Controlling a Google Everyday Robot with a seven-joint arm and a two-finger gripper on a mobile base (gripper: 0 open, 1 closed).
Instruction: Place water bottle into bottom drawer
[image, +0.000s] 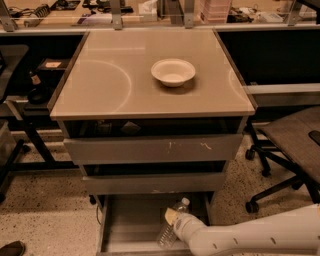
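Observation:
The clear water bottle (169, 234) with its white cap stands tilted inside the open bottom drawer (125, 220), cap leaning up and to the right, base near the drawer floor. My gripper (172, 219) reaches in from the lower right on a white arm and is shut on the water bottle around its upper half. A yellowish finger pad (170, 215) shows against the bottle's left side. The bottle's label is hidden.
A white bowl (173, 72) sits on the cabinet's tan top (110, 85). The two upper drawers (150, 149) are shut above the open one. Office chairs stand at right (290, 145) and left. A desk with clutter runs along the back.

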